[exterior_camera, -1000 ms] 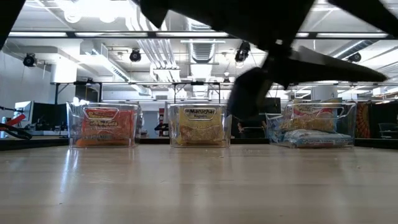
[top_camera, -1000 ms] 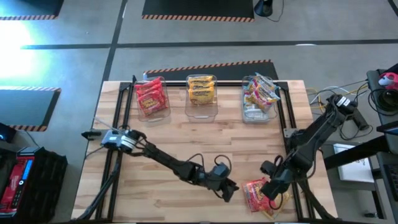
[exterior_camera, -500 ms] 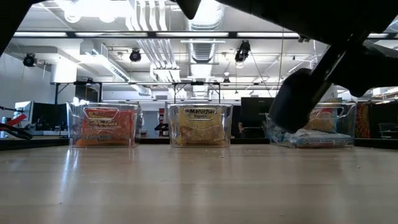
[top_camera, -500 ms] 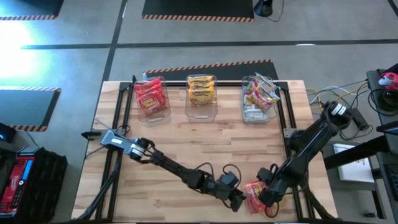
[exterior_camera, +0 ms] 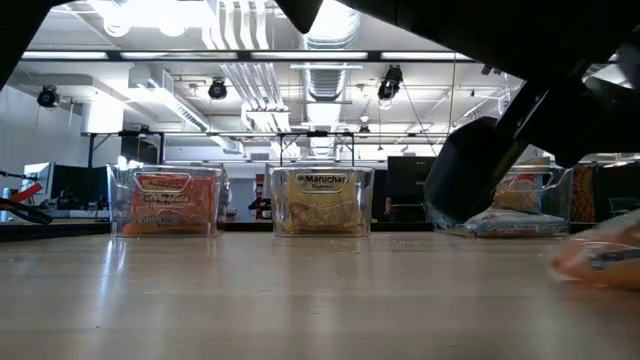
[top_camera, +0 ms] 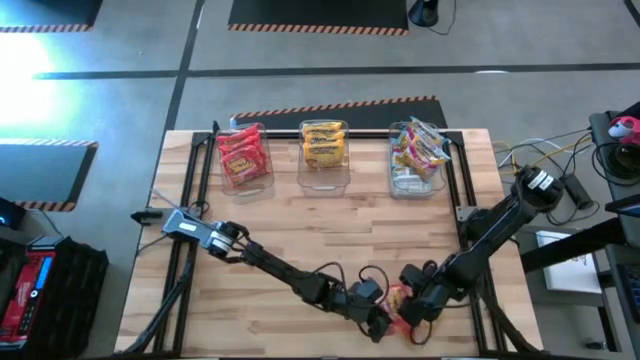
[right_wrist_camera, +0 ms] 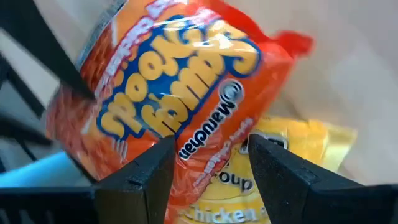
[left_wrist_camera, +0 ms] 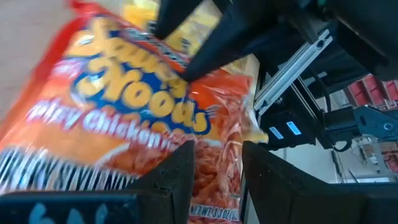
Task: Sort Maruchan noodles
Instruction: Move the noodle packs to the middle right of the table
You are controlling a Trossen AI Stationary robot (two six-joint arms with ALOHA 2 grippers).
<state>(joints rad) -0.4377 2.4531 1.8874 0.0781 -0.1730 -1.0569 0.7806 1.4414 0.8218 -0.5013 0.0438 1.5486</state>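
Near the table's front edge, both parted grippers, left (top_camera: 384,322) and right (top_camera: 408,318), flank a light, crinkly, probably slippery red Maruchan packet (right_wrist_camera: 180,112); pinch its sealed edge.

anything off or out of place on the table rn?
Two things. A small pile of packets, a red one over a yellow one, lies unsorted at the near edge, with both grippers crowding it. In the right bin, packets stick up unevenly past the rim.
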